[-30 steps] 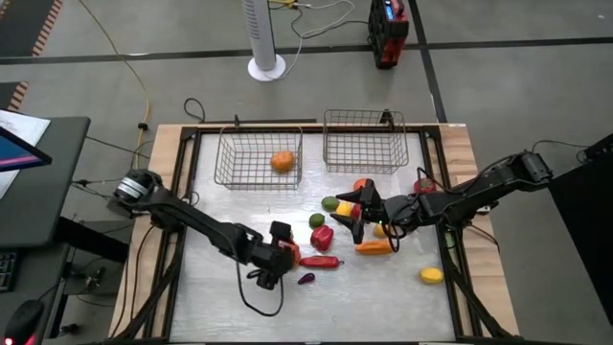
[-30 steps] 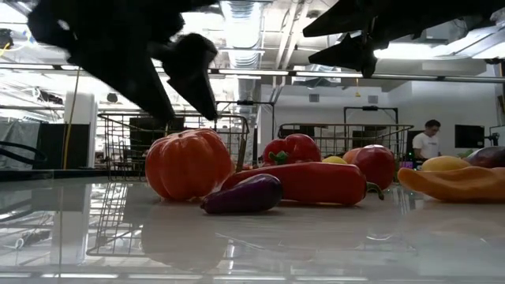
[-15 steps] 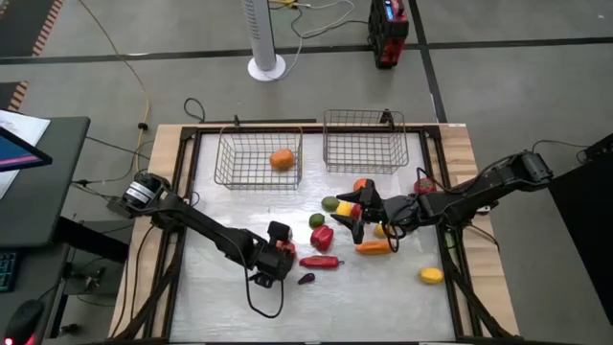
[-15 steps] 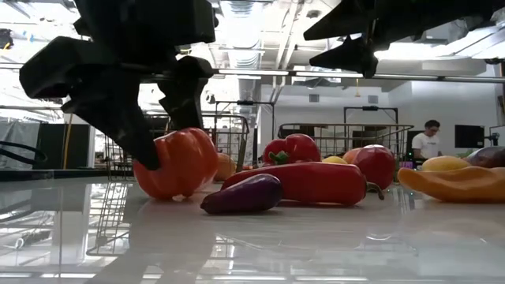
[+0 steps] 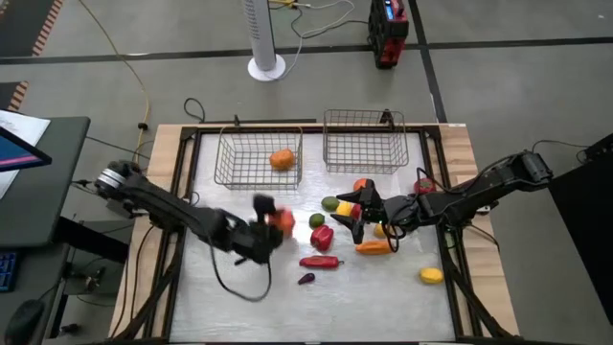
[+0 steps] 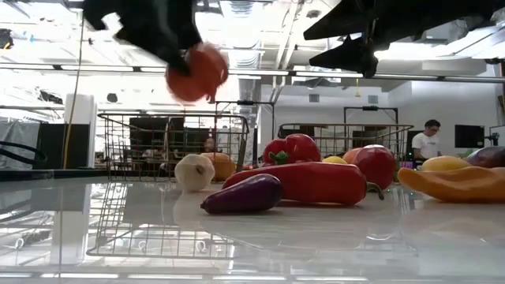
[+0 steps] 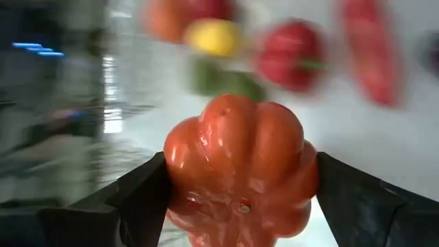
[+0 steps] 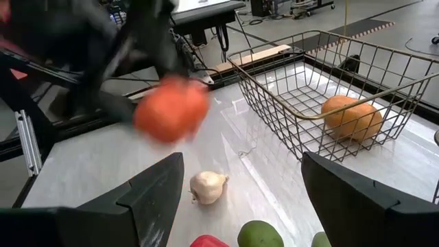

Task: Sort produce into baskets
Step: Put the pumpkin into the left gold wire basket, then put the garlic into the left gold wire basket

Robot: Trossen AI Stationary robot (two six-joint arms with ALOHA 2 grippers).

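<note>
Lobed orange-red produce piece (image 7: pixel 240 171) clamped on both flanks between the fingers of the left gripper (image 5: pixel 266 226), carried clear of the tabletop, left of the loose pile. No long axis to speak of: round, squat, lobes facing the wrist camera. Directly beneath and a little beyond, on the table, white garlic bulb (image 6: pixel 193 171), apart from the held piece. Farther along the same line, toward the table's back edge, left basket (image 5: pixel 230 168), open side up, one orange fruit (image 5: pixel 282 160) inside; nearest receptacle, so probably the drop target, reached by a short carry forward over the near rim. Right basket (image 5: pixel 364 113) beside it, farther off and across the pile. Right gripper (image 5: pixel 347 213) parked over the pile by the red and green pieces, fingers spread, gripping nothing, well apart from the left arm's path. Main risk, as a judgement: clipping the basket's near wire rim if carried too low.
</note>
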